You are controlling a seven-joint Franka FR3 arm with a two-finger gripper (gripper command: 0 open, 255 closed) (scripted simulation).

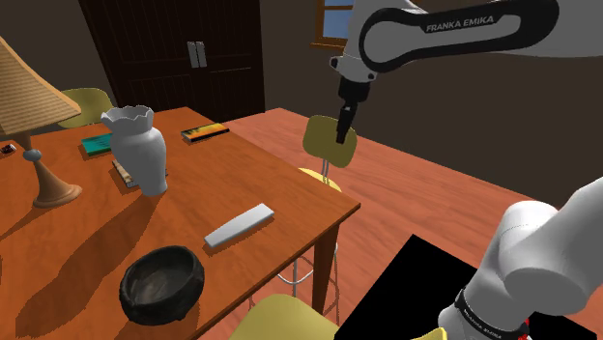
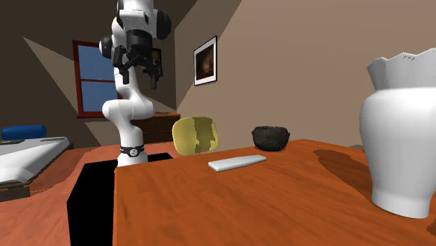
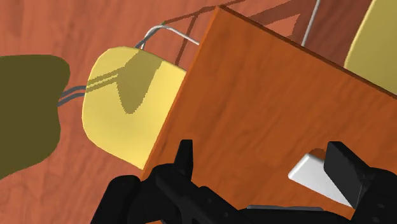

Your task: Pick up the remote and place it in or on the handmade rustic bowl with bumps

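High beyond the corner of the table (image 1: 193,188), hovering with gripper (image 2: 140,73) spread apart, empty. Nothing accomplished yet. Left: reaching the grey remote (image 1: 239,225) lying flat near the table's edge, lifting it, setting it into the dark bumpy bowl (image 1: 162,282) on the table.

White capitals reading "FRANKA EMIKA" stand on the dark band of the arm (image 1: 454,29), high above the table (image 1: 290,198) and beyond its far corner in the shoulder view; no other lettering can be read.
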